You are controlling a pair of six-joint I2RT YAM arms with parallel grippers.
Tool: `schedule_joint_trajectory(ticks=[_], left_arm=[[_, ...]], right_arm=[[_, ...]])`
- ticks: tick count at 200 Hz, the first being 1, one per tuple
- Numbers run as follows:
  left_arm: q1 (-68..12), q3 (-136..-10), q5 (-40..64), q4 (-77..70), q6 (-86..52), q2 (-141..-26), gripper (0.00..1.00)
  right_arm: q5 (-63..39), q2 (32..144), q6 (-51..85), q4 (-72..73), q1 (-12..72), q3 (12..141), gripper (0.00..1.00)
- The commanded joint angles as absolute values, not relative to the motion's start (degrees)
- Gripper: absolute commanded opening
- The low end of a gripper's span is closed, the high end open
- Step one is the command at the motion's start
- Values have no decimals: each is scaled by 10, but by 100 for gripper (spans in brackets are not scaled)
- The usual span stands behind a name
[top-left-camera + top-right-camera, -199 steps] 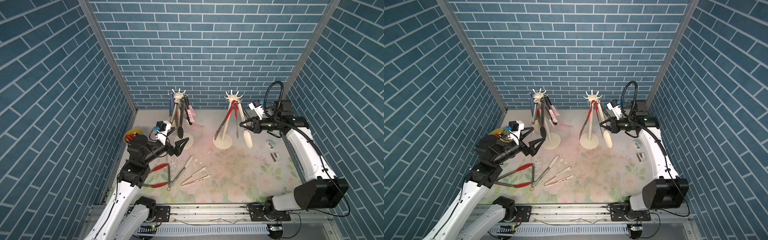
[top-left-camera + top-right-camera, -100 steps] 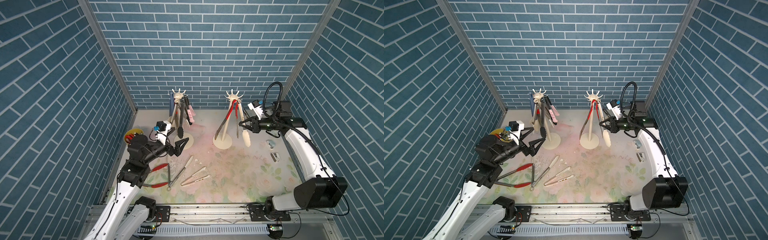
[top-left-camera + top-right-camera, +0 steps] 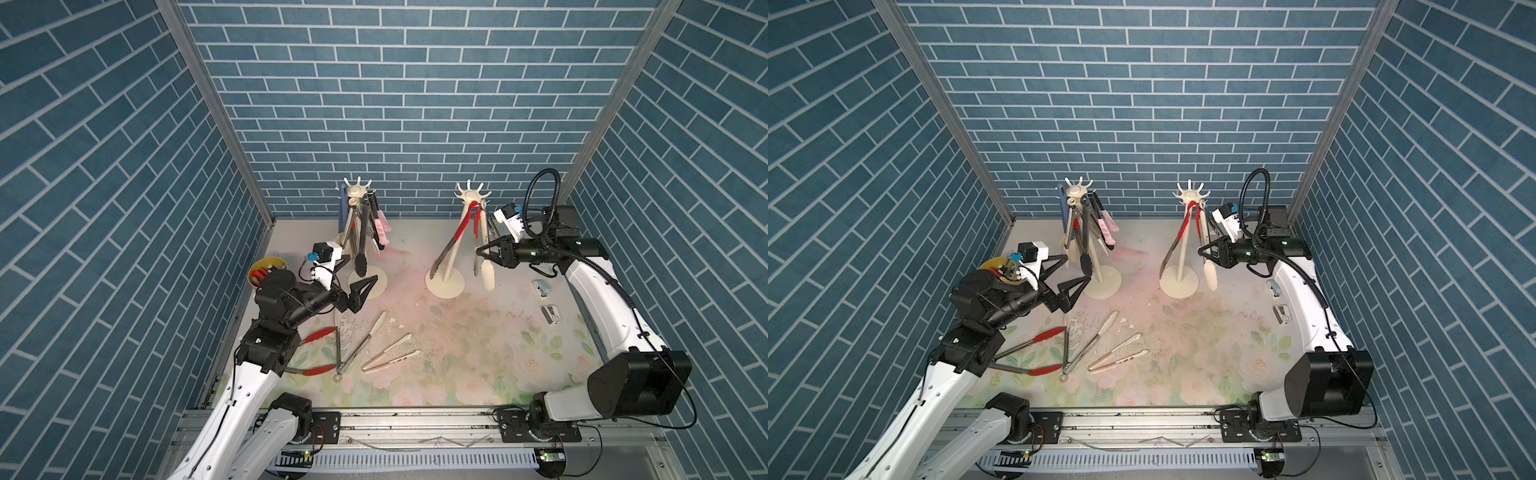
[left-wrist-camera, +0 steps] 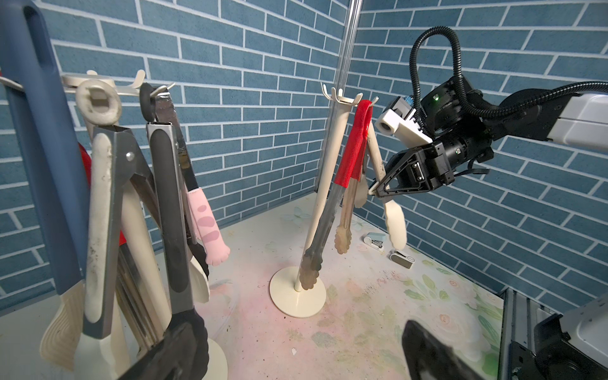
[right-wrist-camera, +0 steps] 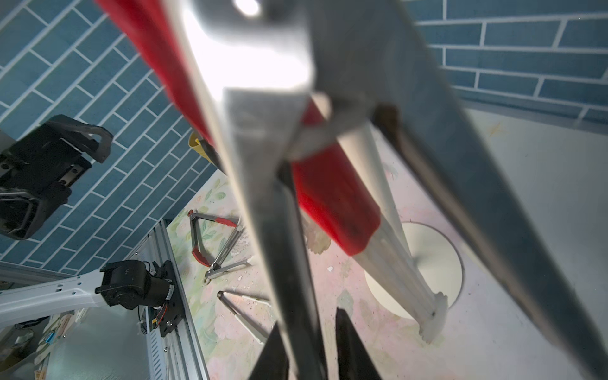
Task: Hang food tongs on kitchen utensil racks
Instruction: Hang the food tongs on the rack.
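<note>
At the right rack (image 3: 471, 193), the right gripper (image 3: 482, 254) was level with a pair of cream-tipped tongs (image 3: 488, 276) that hung from one of the hooks on the crown. One steel arm of these tongs ran down between the two fingers (image 5: 352, 348). In the right wrist view the fingers stood a little apart, with a thin gap between the arm and one of them, so they bracketed the arm without clamping it. The cream tip hung below the gripper, clear of the mat (image 3: 478, 353). On the same rack, a pair of red-handled tongs (image 3: 459, 232) hung just beside the pole, on its other side from the gripper.

Over by the left rack (image 3: 357, 191), the left gripper (image 3: 359, 270) was spread wide and held nothing. In both top views the tip of the hanging black-tipped tongs (image 4: 169, 214) showed between its fingers; the left wrist view put that tip close to one finger, though I could not tell whether they touched. This rack carried several more tongs, among them a blue pair and a pink pair.

A pair of red-tipped tongs (image 3: 316, 334) and a few cream and beige pairs lay flat on the mat in front of the racks. A yellow cup (image 3: 270, 264) stood behind the left arm, by the wall.
</note>
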State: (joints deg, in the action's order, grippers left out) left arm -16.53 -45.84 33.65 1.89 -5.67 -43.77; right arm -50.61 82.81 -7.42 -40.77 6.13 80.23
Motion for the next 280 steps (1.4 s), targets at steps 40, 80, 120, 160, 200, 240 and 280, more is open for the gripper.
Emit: schedule_joint_trajectory(ticks=[40,80,120,160,200,240,280], left_arm=[[-169,-473,337,19,-51,-434,99],[-169,-474,336,20,-53,-435,99],[-169,-475,327,25,-53,-437,99],[-175,-477,317,31,-56,-444,99],[-192,-482,298,46,-48,-460,99],[-234,-499,240,84,-43,-480,99],[-235,-509,206,151,-124,-479,99]], right_arm=[[-420,804,-21,-353,64,737,58],[-402,764,23,-281,64,665,62],[-393,720,54,-241,64,599,63],[-393,671,86,-216,67,532,63],[-390,612,113,-199,85,467,63],[-380,564,124,-213,116,442,63],[-359,536,123,-253,164,436,63]])
